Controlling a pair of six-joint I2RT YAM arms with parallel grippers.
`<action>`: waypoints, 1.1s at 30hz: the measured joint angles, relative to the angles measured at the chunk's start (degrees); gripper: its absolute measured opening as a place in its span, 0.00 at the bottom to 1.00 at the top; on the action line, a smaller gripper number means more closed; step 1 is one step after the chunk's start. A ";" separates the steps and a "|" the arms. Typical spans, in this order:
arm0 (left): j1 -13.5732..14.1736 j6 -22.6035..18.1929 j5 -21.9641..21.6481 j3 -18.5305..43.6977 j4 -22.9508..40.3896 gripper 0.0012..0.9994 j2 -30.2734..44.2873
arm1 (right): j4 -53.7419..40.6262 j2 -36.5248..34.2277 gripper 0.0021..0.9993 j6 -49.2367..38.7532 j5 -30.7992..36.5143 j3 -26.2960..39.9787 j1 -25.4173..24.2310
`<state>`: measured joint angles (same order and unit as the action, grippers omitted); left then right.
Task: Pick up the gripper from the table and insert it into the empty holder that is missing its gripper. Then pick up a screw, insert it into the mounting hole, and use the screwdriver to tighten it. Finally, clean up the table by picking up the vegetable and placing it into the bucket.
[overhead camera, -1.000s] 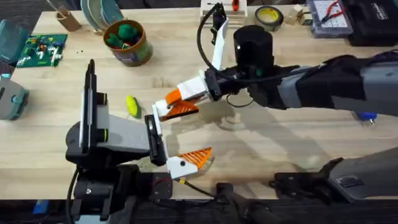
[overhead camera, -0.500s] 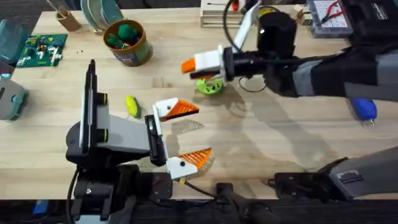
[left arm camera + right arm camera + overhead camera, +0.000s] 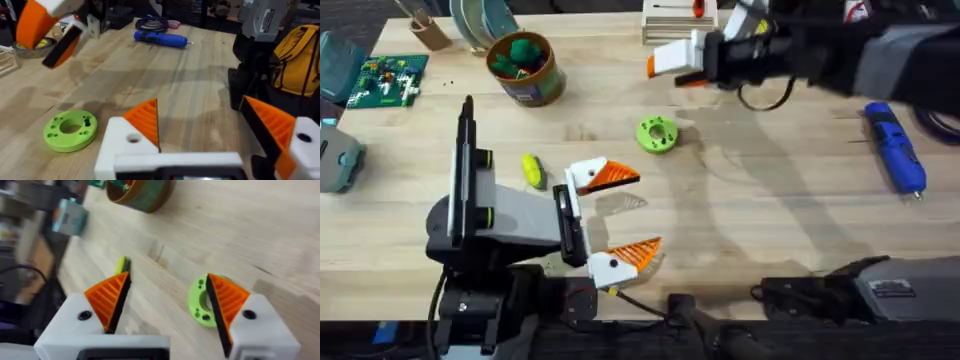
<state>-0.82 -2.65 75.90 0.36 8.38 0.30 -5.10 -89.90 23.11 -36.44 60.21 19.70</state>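
Note:
My left gripper (image 3: 645, 212) stands open low over the near table; both of its white holders (image 3: 582, 176) carry an orange ribbed gripper finger (image 3: 618, 177). A mounting hole (image 3: 133, 138) shows in one white block. My right gripper (image 3: 665, 68) hangs open and empty at the far side, above the table. The blue screwdriver (image 3: 895, 148) lies at the far right. The yellow-green vegetable (image 3: 532, 170) lies just left of my left gripper. The bucket (image 3: 525, 68) stands at the far left with green items inside. The screw stands in the green ring disc.
A bright green ring disc (image 3: 657, 133) lies mid-table, under and in front of the right gripper (image 3: 167, 300). A tape roll (image 3: 35, 45) and boxes line the far edge. A green circuit board (image 3: 388, 80) sits far left.
The right arm has pulled away from my left gripper's upper finger and swung up to the far side of the table, uncovering the green disc and the screwdriver. The left arm has stayed still.

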 joint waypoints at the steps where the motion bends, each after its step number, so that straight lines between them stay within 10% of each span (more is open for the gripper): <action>1: 0.00 0.00 0.00 0.00 0.00 0.99 0.01 | -3.57 0.68 0.95 -1.76 1.42 1.89 0.00; 11: 0.00 0.00 0.00 0.00 0.00 0.99 0.02 | -28.27 4.10 0.95 -13.42 20.14 10.64 5.90; 33: 0.00 0.00 1.09 0.00 0.59 0.99 0.02 | -29.62 -4.82 0.89 -14.58 27.89 10.64 14.32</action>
<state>-0.82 -2.66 76.99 0.36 8.97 0.32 -34.72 -94.72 8.54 -8.56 70.85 34.02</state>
